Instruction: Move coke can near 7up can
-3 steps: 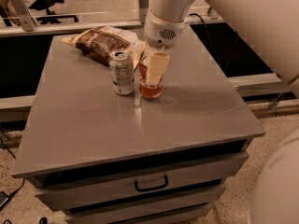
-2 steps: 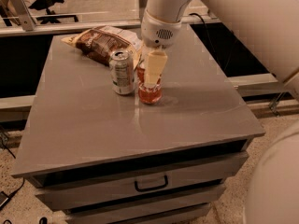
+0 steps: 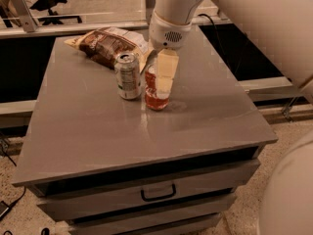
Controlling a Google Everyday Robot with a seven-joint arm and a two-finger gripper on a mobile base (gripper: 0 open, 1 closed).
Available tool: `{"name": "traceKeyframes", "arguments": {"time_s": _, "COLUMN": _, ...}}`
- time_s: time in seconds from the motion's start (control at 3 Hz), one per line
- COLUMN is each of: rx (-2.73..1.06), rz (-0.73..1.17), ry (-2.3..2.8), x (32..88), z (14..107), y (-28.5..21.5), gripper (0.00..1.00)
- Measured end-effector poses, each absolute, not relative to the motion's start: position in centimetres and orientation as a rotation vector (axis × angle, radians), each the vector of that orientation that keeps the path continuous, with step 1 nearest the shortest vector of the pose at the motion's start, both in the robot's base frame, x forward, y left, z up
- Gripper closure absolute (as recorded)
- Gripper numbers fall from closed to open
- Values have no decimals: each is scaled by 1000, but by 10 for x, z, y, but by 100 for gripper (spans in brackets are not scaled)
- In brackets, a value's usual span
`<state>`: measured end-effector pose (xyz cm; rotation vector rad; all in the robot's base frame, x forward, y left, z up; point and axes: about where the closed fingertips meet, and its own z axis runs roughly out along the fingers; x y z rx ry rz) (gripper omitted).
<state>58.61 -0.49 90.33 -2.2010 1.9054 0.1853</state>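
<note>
Camera view, coke can (image 3: 155, 100) standing within gripper (image 3: 158, 82)

The end effector (image 3: 159, 77) hangs at the coke can (image 3: 156, 98). The 7up can (image 3: 128, 77) crowds it just beside, and a snack bag (image 3: 108, 44) blocks the far side. The worktop (image 3: 210, 121) lies open toward its near edge.

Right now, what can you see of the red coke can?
The coke can is red-orange with pale markings and looks like shiny metal. It stands upright on the grey table, close beside the 7up can, on its right in the picture. The claw reaches down from above and covers its top and much of its front.
</note>
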Motion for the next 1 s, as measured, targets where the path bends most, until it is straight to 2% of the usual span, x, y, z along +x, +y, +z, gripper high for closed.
{"name": "traceKeyframes", "arguments": {"time_s": 0.67, "rx": -2092, "rz": 229, "ry": 1880, "x": 578, "z": 918, "y": -51, "gripper": 0}}
{"name": "traceKeyframes", "arguments": {"time_s": 1.0, "rx": -2092, "rz": 229, "ry": 1879, "x": 579, "z": 918, "y": -51, "gripper": 0}}
